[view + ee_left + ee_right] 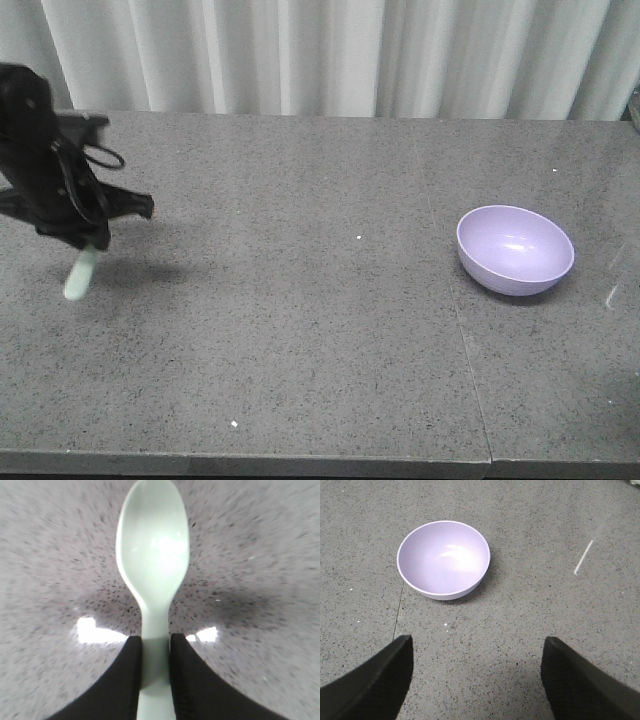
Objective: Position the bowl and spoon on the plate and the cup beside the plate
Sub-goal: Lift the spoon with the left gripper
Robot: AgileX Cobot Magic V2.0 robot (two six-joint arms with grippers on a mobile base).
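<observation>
The spoon [152, 555] hangs clamped in my left gripper [155, 642] over the table [300, 300], my right gripper [477, 647] gapes wide before the bowl [443, 557]; nothing arranged, plate and cup unseen.

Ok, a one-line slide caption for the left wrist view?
Left gripper shut on the handle of the mint-green spoon, scoop pointing away, over the speckled grey table.

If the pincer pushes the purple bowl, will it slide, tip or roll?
The bowl looks like smooth plastic, so probably light and stiff. Its rounded wall may let it rock or tip if pushed high. The glossy surface could slip.
</observation>
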